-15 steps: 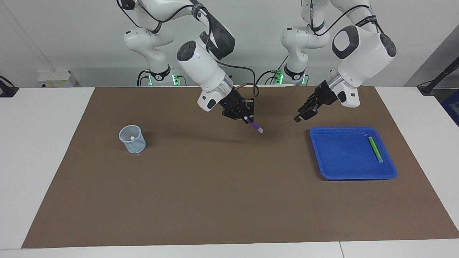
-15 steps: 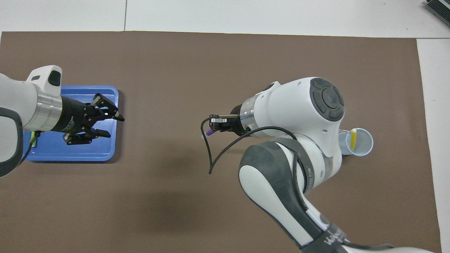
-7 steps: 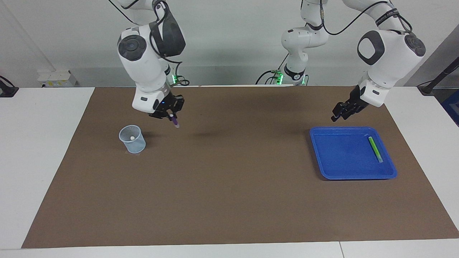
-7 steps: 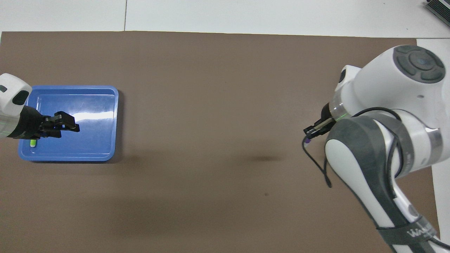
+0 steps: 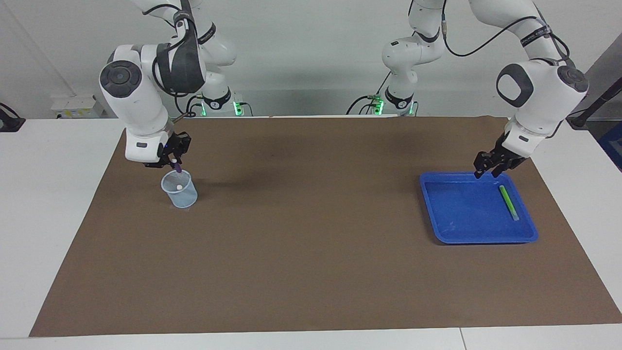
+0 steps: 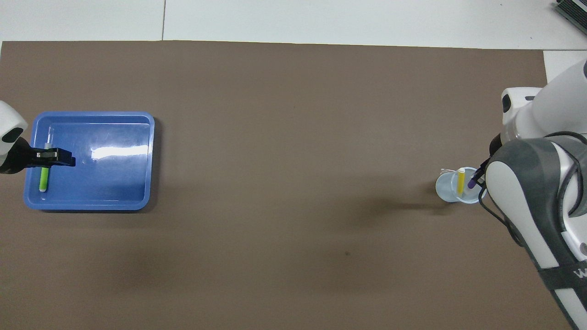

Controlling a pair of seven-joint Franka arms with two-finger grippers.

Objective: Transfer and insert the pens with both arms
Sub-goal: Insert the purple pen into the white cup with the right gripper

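Once mid-mat, purple pen (image 5: 178, 168) over cup (image 5: 180, 190)

White tabletop (image 5: 58, 204), largely covered by a brown mat (image 5: 311, 253) running nearly edge to edge. On the mat: a pale blue translucent cup (image 5: 179, 189), standing upright toward the right arm's end; a blue rectangular tray (image 5: 447, 228), lying flat toward the left arm's end. Cup and tray are well apart.
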